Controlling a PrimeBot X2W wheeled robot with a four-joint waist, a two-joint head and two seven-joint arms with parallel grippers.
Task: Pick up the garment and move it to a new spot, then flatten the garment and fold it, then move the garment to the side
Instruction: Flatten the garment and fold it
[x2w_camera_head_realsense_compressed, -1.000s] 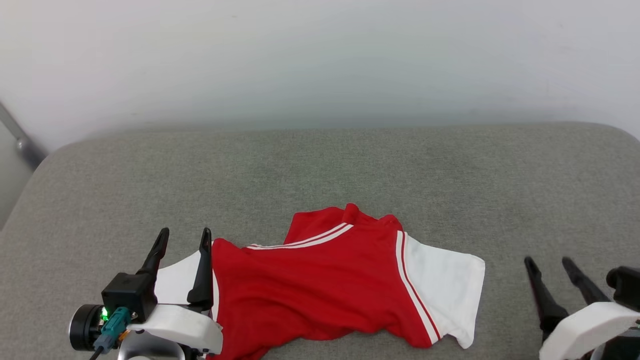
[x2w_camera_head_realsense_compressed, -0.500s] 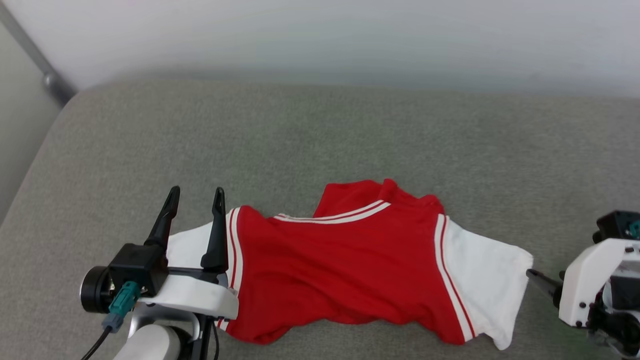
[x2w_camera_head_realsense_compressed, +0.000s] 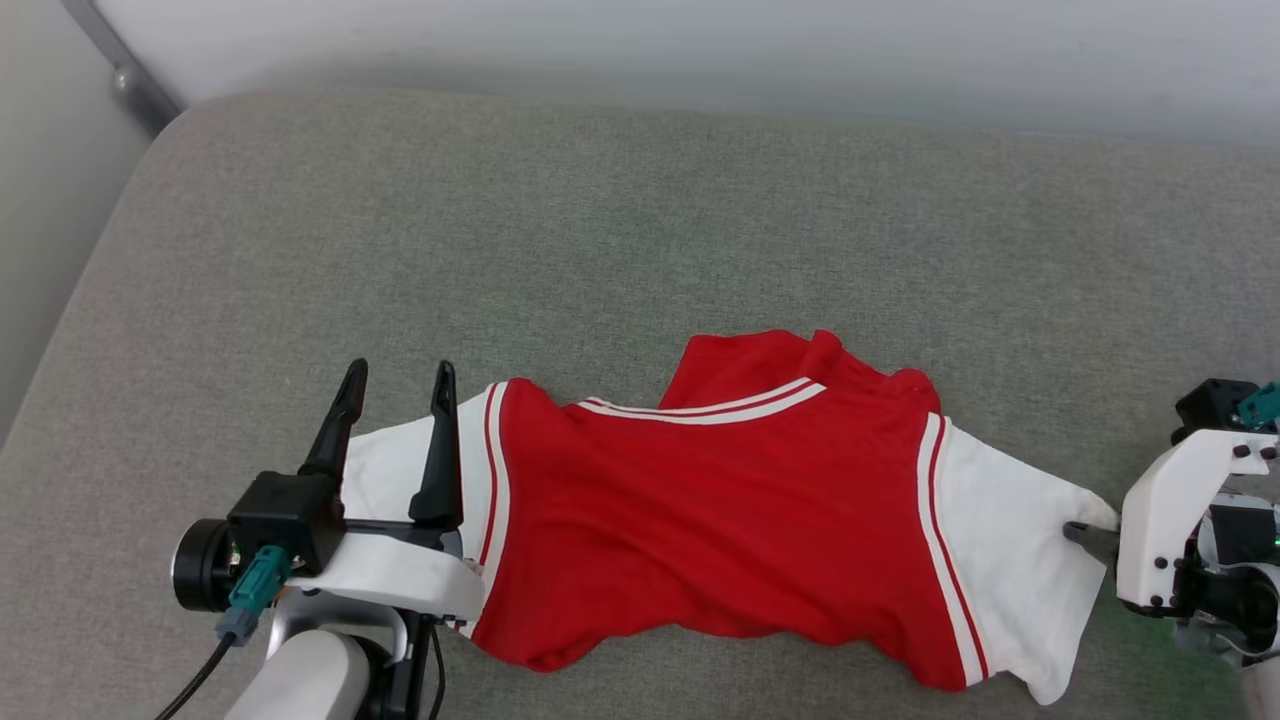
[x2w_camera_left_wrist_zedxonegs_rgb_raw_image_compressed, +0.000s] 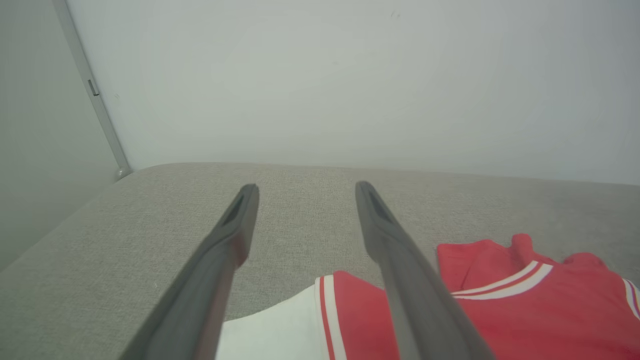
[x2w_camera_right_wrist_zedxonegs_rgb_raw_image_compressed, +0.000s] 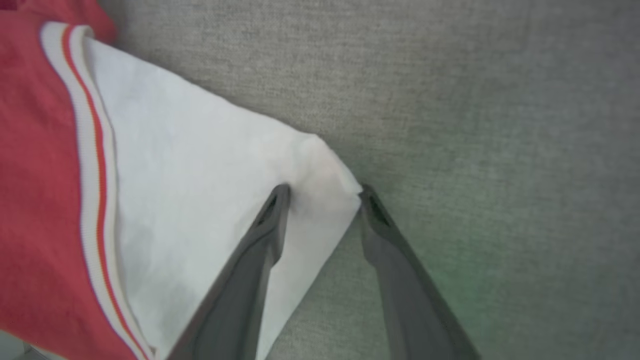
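The garment (x2w_camera_head_realsense_compressed: 720, 520), a red jersey with white sleeves and striped trim, lies spread and rumpled on the grey cushion (x2w_camera_head_realsense_compressed: 640, 220). My left gripper (x2w_camera_head_realsense_compressed: 399, 370) hovers open over its left white sleeve (x2w_camera_head_realsense_compressed: 385, 470), fingers pointing away from me; the left wrist view has the gripper (x2w_camera_left_wrist_zedxonegs_rgb_raw_image_compressed: 306, 186) above the sleeve and the red cloth (x2w_camera_left_wrist_zedxonegs_rgb_raw_image_compressed: 525, 310). My right gripper (x2w_camera_head_realsense_compressed: 1080, 532) points inward at the right sleeve's outer corner. In the right wrist view its fingers (x2w_camera_right_wrist_zedxonegs_rgb_raw_image_compressed: 325, 190) straddle that white corner (x2w_camera_right_wrist_zedxonegs_rgb_raw_image_compressed: 190, 165), still apart, one finger on the cloth and one on the cushion.
A pale wall (x2w_camera_head_realsense_compressed: 700, 40) runs behind the cushion's far edge. A grey metal rail (x2w_camera_head_realsense_compressed: 130, 80) slants at the far left corner. The cushion's rounded left edge (x2w_camera_head_realsense_compressed: 60, 330) drops off beside my left arm.
The head camera has tilted down and shifted. My right gripper has turned inward and reached the right sleeve's corner, its jaws narrowing. The left gripper stays open over the left sleeve.
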